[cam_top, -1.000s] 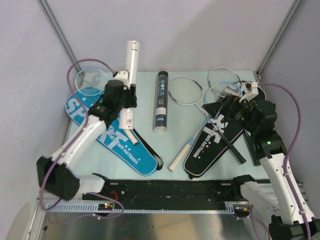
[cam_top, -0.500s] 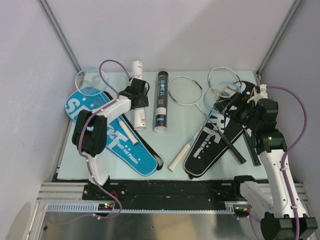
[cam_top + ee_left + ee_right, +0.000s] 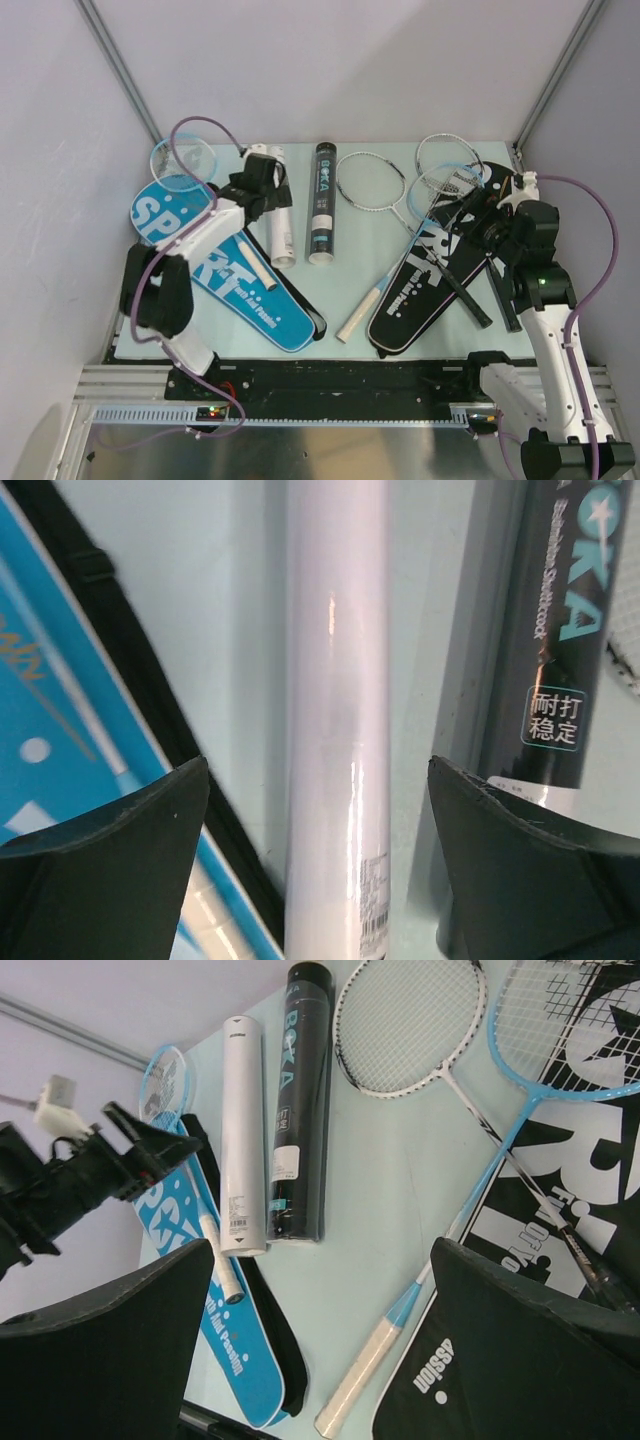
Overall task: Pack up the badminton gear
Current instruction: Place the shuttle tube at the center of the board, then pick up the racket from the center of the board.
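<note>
The left hand (image 3: 320, 865) stands wide open and points down at the counter (image 3: 360, 255). Its two dark fingers (image 3: 110, 860) straddle the white tube (image 3: 335, 680) with a gap on each side, so it holds nothing. The white tube lies flat, running from the back of the counter toward the front. The black tube (image 3: 322, 205) lies just beside it on the right, nearly parallel. On its left, the blue cover (image 3: 230, 275) lies at a slant with a light-blue racket (image 3: 180, 165) on top. The left arm (image 3: 200, 235) reaches from its base forward and to the right, its elbow folded close to the left wall.

The right hand (image 3: 320, 1345) is also fully spread and empty. It hovers over the upper end of the black cover (image 3: 425, 285) at the right side. A second light-blue racket (image 3: 565, 1030) lies partly on that cover, its pale grip out on the bare counter. A silver racket (image 3: 410, 1020) lies between it and the black tube. The right arm (image 3: 545, 300) rises steeply from its base, bent forward at the wrist.

The counter is pale green and smooth, with a black rail (image 3: 340, 375) along its near edge. Plain light grey walls (image 3: 400, 70) close it in on three sides, with slanting metal posts (image 3: 120, 70) at the corners.
</note>
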`<action>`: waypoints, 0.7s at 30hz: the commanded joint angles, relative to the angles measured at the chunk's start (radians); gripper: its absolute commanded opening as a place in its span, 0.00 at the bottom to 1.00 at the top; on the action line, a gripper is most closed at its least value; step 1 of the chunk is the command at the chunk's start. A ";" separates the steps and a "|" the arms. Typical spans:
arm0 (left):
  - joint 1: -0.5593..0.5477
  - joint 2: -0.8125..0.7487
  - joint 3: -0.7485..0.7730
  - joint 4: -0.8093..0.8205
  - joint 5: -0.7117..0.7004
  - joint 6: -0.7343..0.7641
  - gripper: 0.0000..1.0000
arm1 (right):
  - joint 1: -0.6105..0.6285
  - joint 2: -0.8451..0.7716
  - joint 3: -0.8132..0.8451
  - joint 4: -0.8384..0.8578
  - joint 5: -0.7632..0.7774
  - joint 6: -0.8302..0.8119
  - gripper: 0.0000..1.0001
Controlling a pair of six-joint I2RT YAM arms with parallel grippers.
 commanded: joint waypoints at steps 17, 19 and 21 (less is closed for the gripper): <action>0.264 -0.131 -0.218 -0.051 -0.065 -0.348 0.65 | 0.253 0.009 -0.016 0.086 0.003 -0.023 0.92; 0.270 -0.080 -0.197 -0.052 -0.055 -0.352 0.62 | 0.281 0.023 -0.017 0.094 0.005 -0.018 0.92; 0.272 -0.029 -0.174 -0.054 -0.051 -0.345 0.59 | 0.302 0.034 -0.016 0.101 0.005 -0.014 0.92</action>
